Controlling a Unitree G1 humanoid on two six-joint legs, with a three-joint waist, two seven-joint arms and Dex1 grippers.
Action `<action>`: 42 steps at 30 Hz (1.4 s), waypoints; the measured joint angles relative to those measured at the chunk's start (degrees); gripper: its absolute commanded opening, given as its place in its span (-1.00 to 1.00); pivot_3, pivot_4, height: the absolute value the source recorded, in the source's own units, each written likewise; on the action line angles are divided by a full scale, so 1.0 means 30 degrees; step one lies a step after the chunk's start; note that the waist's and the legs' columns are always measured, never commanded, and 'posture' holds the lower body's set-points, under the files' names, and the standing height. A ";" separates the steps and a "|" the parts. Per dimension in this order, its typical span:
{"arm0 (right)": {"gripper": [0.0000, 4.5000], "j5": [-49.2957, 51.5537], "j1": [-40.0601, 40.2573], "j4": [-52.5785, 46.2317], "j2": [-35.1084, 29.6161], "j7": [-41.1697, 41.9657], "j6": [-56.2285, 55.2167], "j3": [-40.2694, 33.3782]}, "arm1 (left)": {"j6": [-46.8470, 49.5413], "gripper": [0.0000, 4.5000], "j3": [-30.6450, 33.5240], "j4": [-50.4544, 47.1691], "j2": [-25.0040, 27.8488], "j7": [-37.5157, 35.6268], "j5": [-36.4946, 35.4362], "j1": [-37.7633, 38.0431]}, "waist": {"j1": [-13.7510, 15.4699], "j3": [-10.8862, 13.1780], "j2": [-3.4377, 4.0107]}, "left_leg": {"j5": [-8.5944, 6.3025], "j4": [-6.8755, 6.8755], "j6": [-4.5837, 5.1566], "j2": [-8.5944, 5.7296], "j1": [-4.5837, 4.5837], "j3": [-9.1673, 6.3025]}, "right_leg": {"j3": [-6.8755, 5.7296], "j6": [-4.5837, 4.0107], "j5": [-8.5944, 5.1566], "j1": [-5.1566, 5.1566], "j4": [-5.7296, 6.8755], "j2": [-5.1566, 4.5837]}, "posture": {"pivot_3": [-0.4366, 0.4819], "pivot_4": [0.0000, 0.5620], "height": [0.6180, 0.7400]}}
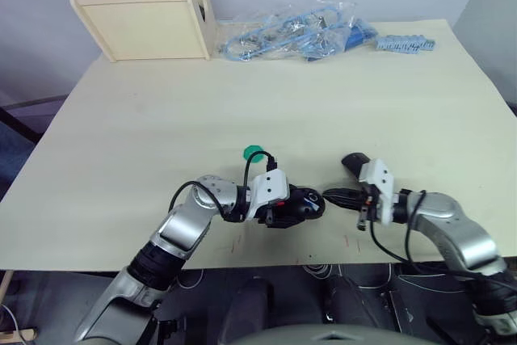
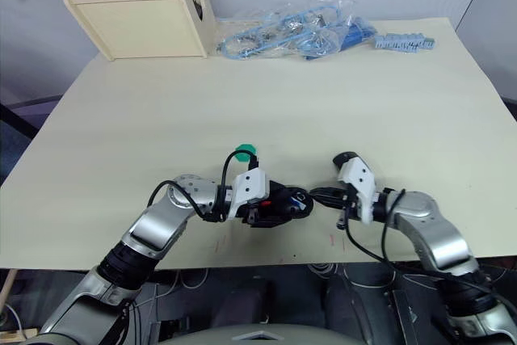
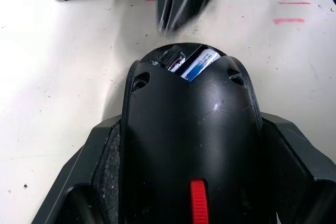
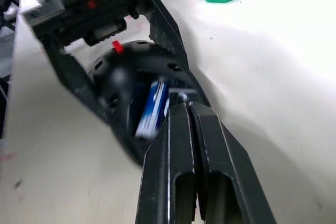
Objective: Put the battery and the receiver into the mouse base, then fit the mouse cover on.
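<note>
My left gripper [image 1: 296, 204] is shut on the mouse base [image 1: 305, 201], holding it by its sides just above the table's near edge. The blue battery [image 3: 199, 64] lies inside the base's open end. A small dark piece [image 3: 170, 57] next to it looks like the receiver. My right gripper [image 1: 327, 194] is shut, its tips pointing at that open end from the right, and I cannot tell whether they touch it. The mouse cover [image 1: 353, 161] lies on the table just behind my right wrist, partly hidden by it.
A green octagonal disc [image 1: 253, 152] lies just behind my left wrist. A pale wooden rack stands at the far left. Clear bags of blue parts [image 1: 299, 34] and a blue strip [image 1: 406, 42] lie along the far edge.
</note>
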 measured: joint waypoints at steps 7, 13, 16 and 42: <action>-0.07 0.1876 0.2033 -0.2103 -0.2006 0.1449 0.0020 -0.2339 | 0.0362 1.00 0.0494 0.0225 -0.0106 0.0175 -0.0534 -0.0002 | 0.0041 0.0073 -0.0028 | 0.0000 0.0001 0.0000 0.0001 -0.0023 -0.0005 | -0.0007 0.0003 -0.0002 -0.0010 -0.0004 -0.0002 | -0.05 -0.47 1.00; 0.98 0.2792 0.4131 -0.3187 -0.2964 0.2076 -0.0046 -0.4295 | 0.1269 1.00 0.1801 -0.0522 0.0793 -0.0073 -0.1721 0.0785 | 0.0040 0.0166 -0.0082 | 0.0000 0.0000 0.0000 0.0012 -0.0046 -0.0018 | -0.0017 0.0002 -0.0001 -0.0021 -0.0014 -0.0002 | -0.05 -0.47 1.00; 0.98 0.2987 0.5465 -0.3543 -0.3178 0.2075 -0.0134 -0.5309 | 0.2078 1.00 0.3235 -0.1597 0.1688 -0.0282 -0.2857 0.1710 | 0.0049 0.0218 -0.0081 | -0.0001 0.0004 -0.0001 0.0017 -0.0046 -0.0008 | -0.0016 0.0004 0.0000 -0.0021 -0.0013 -0.0012 | -0.05 -0.47 1.00; 0.98 0.2427 0.7151 -0.3482 -0.0800 -0.4012 0.1321 -0.8450 | 0.1528 1.00 1.5181 -0.6378 0.2582 -0.2817 -1.2618 1.1420 | 0.0104 0.0285 -0.0046 | -0.0005 -0.0008 -0.0009 0.0138 -0.0052 0.0070 | 0.0010 -0.0026 -0.0012 -0.0017 -0.0102 0.0000 | -0.05 -0.47 1.00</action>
